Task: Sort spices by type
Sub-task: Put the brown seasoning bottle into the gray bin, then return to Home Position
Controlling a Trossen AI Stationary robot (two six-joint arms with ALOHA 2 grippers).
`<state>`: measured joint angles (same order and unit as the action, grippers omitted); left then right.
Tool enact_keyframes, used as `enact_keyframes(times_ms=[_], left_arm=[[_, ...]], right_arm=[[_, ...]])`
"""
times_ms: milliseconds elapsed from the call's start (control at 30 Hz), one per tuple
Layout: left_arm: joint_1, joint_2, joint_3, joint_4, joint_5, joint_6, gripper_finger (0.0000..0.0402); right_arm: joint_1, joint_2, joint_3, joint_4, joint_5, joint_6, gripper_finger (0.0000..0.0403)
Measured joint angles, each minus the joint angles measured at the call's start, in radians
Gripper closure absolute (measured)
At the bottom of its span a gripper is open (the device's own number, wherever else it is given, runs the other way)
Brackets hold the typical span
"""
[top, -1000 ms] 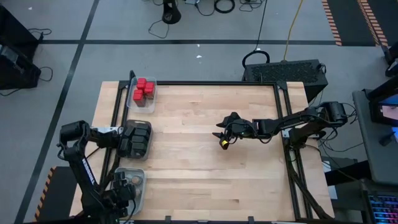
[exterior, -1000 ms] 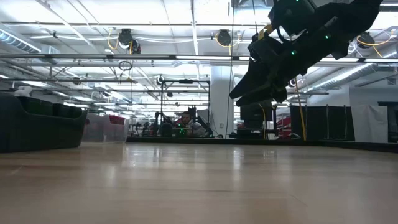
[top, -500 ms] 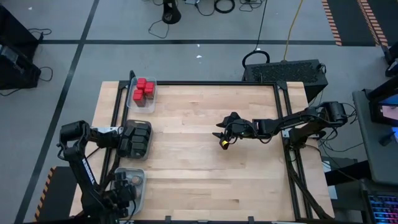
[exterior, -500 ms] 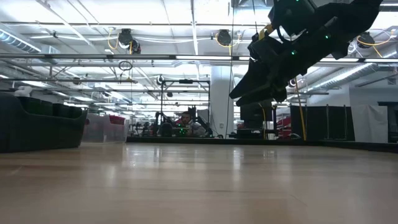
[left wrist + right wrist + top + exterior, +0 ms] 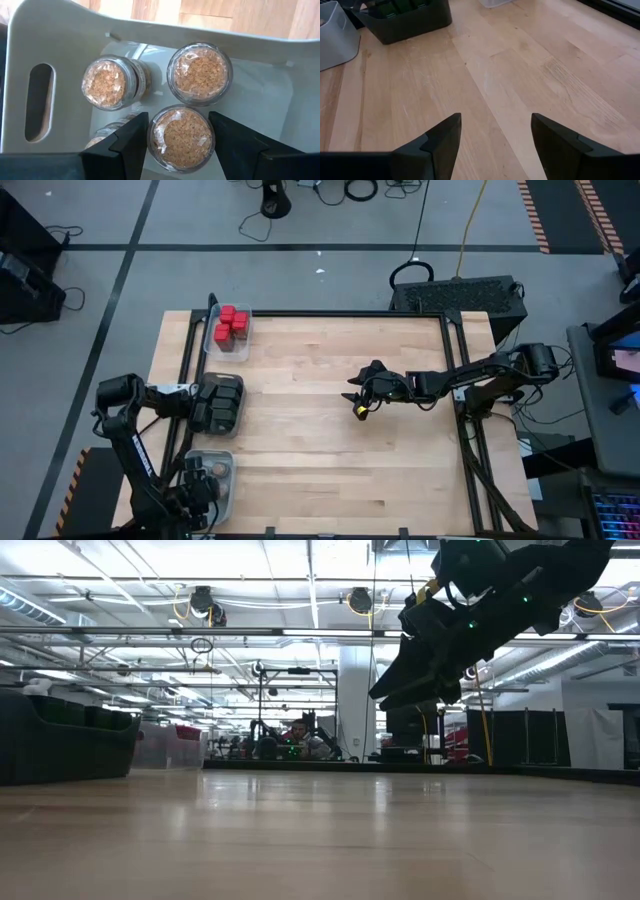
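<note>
Left gripper (image 5: 177, 137) jaws apart astride a tan-lidded jar (image 5: 181, 137); right gripper (image 5: 495, 132) jaws apart over bare table (image 5: 510, 75)

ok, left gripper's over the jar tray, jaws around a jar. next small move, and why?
Probably lift the left gripper straight up, staying open. Its fingers flank a tan-lidded jar already standing in the pale tray with the other jars, so that jar looks placed. No loose spices show on the table; the right gripper hovers open mid-table.
</note>
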<state>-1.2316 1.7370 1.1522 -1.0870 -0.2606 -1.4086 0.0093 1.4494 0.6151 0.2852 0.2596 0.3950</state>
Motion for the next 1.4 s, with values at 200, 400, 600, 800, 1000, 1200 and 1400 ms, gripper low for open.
enact_keyframes(times_ms=[200, 400, 600, 800, 1000, 1200, 1400], left_arm=[[0.002, 0.008, 0.0, -0.005, 0.031, -0.025, 0.0171], [0.002, 0.05, 0.0, -0.007, 0.062, -0.025, 0.0116], [0.003, 0.045, 0.0, -0.007, 0.093, -0.013, 0.0101], [0.017, 0.045, 0.0, -0.01, 0.107, 0.025, 0.01], [0.047, 0.045, 0.019, -0.04, 0.135, 0.08, 0.01], [0.065, 0.044, 0.096, -0.175, 0.124, 0.107, 0.01], [0.065, 0.044, 0.18, -0.211, 0.115, 0.16, 0.01]], right_arm=[[0.0, 0.0, 0.0, -0.003, 0.0, 0.0, 0.0181], [0.0, 0.0, 0.0, -0.006, 0.0, -0.002, 0.0181], [0.0, 0.0, 0.0, -0.006, 0.0, -0.007, 0.0181], [0.0, 0.0, 0.0, -0.006, 0.0, -0.007, 0.0181], [0.0, 0.0, 0.0, -0.006, 0.0, -0.014, 0.0181], [0.0, 0.0, 0.0, -0.006, 0.0, -0.018, 0.0181], [0.0, 0.0, 0.0, -0.006, 0.0, -0.02, 0.0181]])
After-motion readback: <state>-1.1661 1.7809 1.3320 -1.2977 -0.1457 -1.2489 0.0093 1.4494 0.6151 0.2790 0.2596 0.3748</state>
